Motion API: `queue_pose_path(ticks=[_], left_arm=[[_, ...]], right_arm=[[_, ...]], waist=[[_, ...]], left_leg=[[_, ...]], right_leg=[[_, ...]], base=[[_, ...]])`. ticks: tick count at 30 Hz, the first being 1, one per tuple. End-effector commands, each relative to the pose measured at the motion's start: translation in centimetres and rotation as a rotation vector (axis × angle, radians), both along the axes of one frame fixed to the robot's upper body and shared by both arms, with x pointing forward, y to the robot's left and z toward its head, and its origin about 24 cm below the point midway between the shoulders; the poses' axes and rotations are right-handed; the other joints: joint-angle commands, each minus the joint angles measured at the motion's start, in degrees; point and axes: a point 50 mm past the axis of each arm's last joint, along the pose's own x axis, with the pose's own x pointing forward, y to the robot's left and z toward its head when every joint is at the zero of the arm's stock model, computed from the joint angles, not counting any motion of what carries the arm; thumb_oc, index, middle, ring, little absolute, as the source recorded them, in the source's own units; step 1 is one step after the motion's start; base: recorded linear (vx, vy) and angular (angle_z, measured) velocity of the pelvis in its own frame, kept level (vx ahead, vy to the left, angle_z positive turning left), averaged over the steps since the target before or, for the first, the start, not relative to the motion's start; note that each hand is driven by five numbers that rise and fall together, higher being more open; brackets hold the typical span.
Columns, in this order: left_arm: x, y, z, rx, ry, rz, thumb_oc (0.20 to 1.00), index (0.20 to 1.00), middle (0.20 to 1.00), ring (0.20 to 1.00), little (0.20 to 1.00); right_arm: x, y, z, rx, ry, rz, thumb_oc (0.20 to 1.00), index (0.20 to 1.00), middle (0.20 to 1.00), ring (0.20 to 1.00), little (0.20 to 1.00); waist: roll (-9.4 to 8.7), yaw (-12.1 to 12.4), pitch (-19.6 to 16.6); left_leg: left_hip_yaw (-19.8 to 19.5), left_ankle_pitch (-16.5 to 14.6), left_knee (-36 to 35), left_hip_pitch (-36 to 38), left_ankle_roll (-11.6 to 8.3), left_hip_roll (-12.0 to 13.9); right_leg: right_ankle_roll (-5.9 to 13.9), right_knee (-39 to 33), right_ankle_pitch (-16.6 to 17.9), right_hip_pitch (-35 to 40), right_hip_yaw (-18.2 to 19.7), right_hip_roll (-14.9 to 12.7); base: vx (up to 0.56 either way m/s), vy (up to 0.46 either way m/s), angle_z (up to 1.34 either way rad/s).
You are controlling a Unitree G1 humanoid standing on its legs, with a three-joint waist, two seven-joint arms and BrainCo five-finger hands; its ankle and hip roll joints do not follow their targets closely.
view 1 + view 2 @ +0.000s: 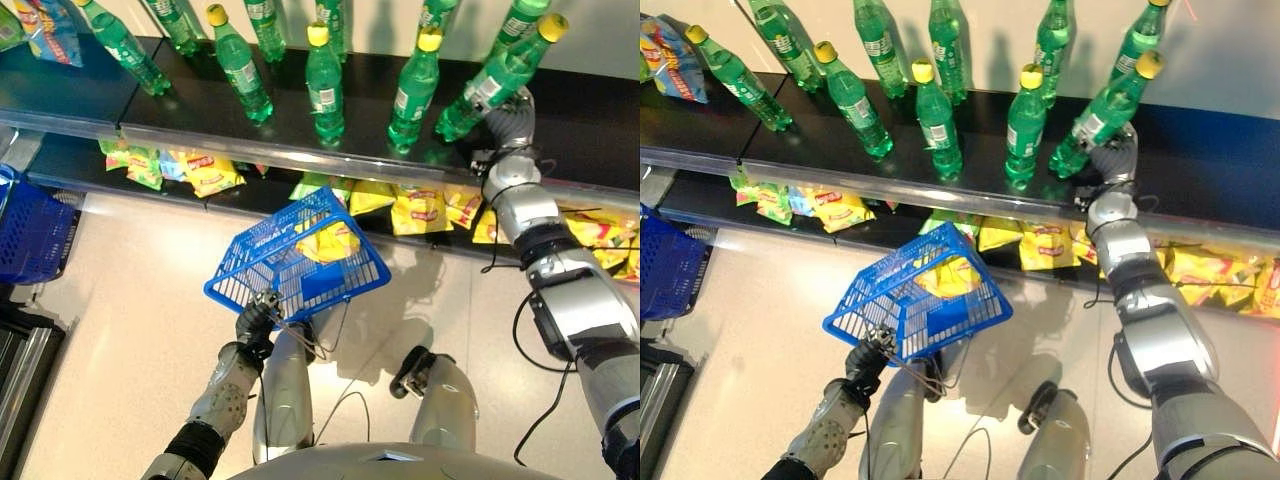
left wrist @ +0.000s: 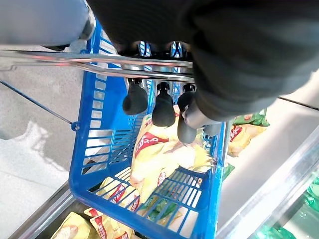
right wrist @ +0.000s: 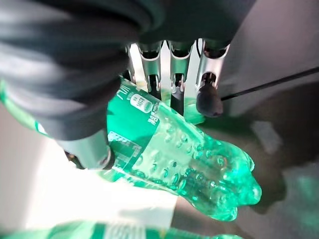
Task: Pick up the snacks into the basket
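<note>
1. Blue plastic lattice makes up the basket [image 1: 300,262] I'm carrying; it hangs tilted from my left hand [image 1: 257,322], whose fingers curl round its thin metal handle [image 2: 99,63].
2. Inside the basket I see one yellow snack bag [image 2: 159,154] with a red label, crinkled and glossy, lying against the mesh floor.
3. More snack bags [image 1: 420,210] of the same yellow, with a few green ones, lie in a row on the lower shelf [image 1: 70,165], just beyond the basket.
4. My right hand [image 1: 510,115] is up at the top shelf [image 1: 590,125], fingers and thumb wrapped round a green bottle [image 3: 184,159] with a yellow cap, which leans over.
5. Other green bottles [image 1: 325,85] stand along that dark shelf to its left.
6. A second blue basket [image 1: 30,235] sits off to my left, by the shelf end.
</note>
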Motion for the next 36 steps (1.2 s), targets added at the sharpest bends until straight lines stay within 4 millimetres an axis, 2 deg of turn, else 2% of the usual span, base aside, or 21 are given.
queue_pose_path(ticks=[1, 2, 3, 10, 11, 19, 21, 28, 30, 31, 35, 36], left_arm=[[-0.3, -1.1, 2.3, -0.118, -0.129, 0.007, 0.200, 0.200, 0.200, 0.200, 0.200], [-0.5, -1.1, 2.3, -0.128, -0.132, 0.009, 0.200, 0.200, 0.200, 0.200, 0.200], [-0.6, -1.1, 2.3, -0.127, -0.131, 0.008, 0.200, 0.200, 0.200, 0.200, 0.200], [-1.3, -0.4, 3.2, -0.154, -0.173, 0.024, 0.200, 0.200, 0.200, 0.200, 0.200], [-1.3, -0.4, 3.2, -0.153, -0.172, 0.024, 0.200, 0.200, 0.200, 0.200, 0.200], [-2.5, 0.1, 6.9, -0.253, -0.299, 0.001, 0.200, 0.200, 0.200, 0.200, 0.200], [-2.7, 0.1, 7.2, -0.259, -0.311, -0.007, 0.200, 0.200, 0.200, 0.200, 0.200], [-3.3, -0.7, 9.9, -0.337, -0.395, -0.082, 0.200, 0.200, 0.200, 0.200, 0.200], [-3.2, -1.3, 10.6, -0.362, -0.417, -0.112, 0.200, 0.200, 0.200, 0.200, 0.200], [-3.3, -1.3, 10.6, -0.362, -0.417, -0.111, 0.200, 0.200, 0.200, 0.200, 0.200], [-3.1, -2.1, 11.3, -0.391, -0.440, -0.142, 0.200, 0.200, 0.200, 0.200, 0.200], [-3.0, -2.4, 11.3, -0.400, -0.437, -0.152, 0.200, 0.200, 0.200, 0.200, 0.200]], right_arm=[[-2.9, -0.4, 7.4, -0.109, -0.400, -0.036, 0.200, 0.200, 0.200, 0.200, 0.200], [-3.9, -0.5, 6.2, -0.145, -0.403, -0.033, 0.200, 0.200, 0.200, 0.200, 0.200], [-3.9, -0.5, 6.2, -0.145, -0.402, -0.034, 0.200, 0.200, 0.200, 0.200, 0.200], [-7.8, 1.1, 2.2, -0.305, -0.392, 0.080, 0.200, 0.200, 0.200, 0.200, 0.200], [-7.8, 1.1, 2.2, -0.304, -0.391, 0.080, 0.200, 0.200, 0.200, 0.200, 0.200], [-10.8, 2.2, -0.3, -0.353, -0.351, 0.222, 0.200, 0.200, 0.200, 0.200, 0.200], [-11.0, 2.3, -0.5, -0.359, -0.341, 0.238, 0.200, 0.200, 0.200, 0.200, 0.200], [-10.8, 5.0, -5.0, -0.197, -0.126, 0.521, 0.200, 0.200, 0.200, 0.200, 0.200], [-10.3, 6.4, -7.7, -0.104, -0.006, 0.605, 0.200, 0.200, 0.200, 0.200, 0.200], [-10.3, 6.4, -7.7, -0.104, -0.006, 0.605, 0.200, 0.200, 0.200, 0.200, 0.200], [-9.6, 8.7, -10.2, -0.058, 0.111, 0.688, 0.200, 0.200, 0.200, 0.200, 0.200], [-9.4, 9.5, -10.8, -0.046, 0.143, 0.706, 0.200, 0.200, 0.200, 0.200, 0.200]], waist=[[-0.91, -0.19, -1.13], [-1.21, -0.39, -1.31], [-1.24, -0.35, -1.37], [-2.13, -1.05, -1.80], [-2.14, -1.04, -1.84], [-2.48, -1.12, -2.06], [-2.52, -1.03, -1.99], [-3.17, -0.31, -1.41], [-3.15, 0.24, -1.19], [-3.17, 0.21, -1.17], [-3.01, 1.02, -1.12], [-2.94, 1.44, -1.13]], left_leg=[[1.52, -0.47, 0.88, 1.16, 2.53, 0.31], [1.56, -0.35, 0.56, 1.46, 2.63, 0.27], [1.56, -0.34, 0.55, 1.47, 2.63, 0.27], [0.95, 0.66, -1.29, 2.59, 2.66, 0.35], [0.93, 0.67, -1.33, 2.62, 2.66, 0.35], [0.27, 2.06, -4.22, 4.13, 2.50, -0.09], [0.24, 2.20, -4.55, 4.32, 2.48, -0.13], [0.11, 3.63, -7.49, 5.67, 2.46, -0.68], [-0.03, 4.36, -8.62, 5.94, 2.40, -0.89], [-0.04, 4.38, -8.65, 5.96, 2.40, -0.90], [-0.37, 5.06, -10.00, 6.24, 2.51, -1.33], [-0.93, 3.68, -9.42, 6.66, 1.99, -1.50]], right_leg=[[5.39, -2.74, 8.55, 0.59, 1.87, -0.06], [5.53, -3.03, 8.59, 1.05, 1.72, -0.16], [5.53, -3.05, 8.60, 1.07, 1.71, -0.16], [5.63, -4.72, 9.11, 2.60, 1.16, 0.30], [5.64, -4.77, 9.13, 2.65, 1.13, 0.31], [6.01, -6.97, 9.92, 4.56, 0.32, 0.85], [6.00, -7.26, 10.02, 4.86, 0.25, 0.90], [6.01, -9.57, 11.50, 6.13, -0.16, 1.09], [6.00, -10.39, 11.91, 6.44, -0.55, 1.19], [6.00, -10.41, 11.91, 6.47, -0.56, 1.19], [5.89, -11.11, 12.23, 6.85, -1.06, 1.22], [6.75, -10.33, 11.23, 7.20, -0.53, 1.15]], base=[[0.00, 0.000, 0.00], [0.01, -0.003, -0.05], [0.00, 0.000, 0.00], [0.00, 0.000, 0.00], [0.00, 0.000, 0.00], [0.00, -0.007, 0.02], [0.01, -0.011, 0.05], [0.00, -0.010, 0.04], [-0.01, -0.013, 0.05], [0.00, -0.012, 0.11], [0.02, -0.005, 0.08], [0.00, 0.004, 0.03]])
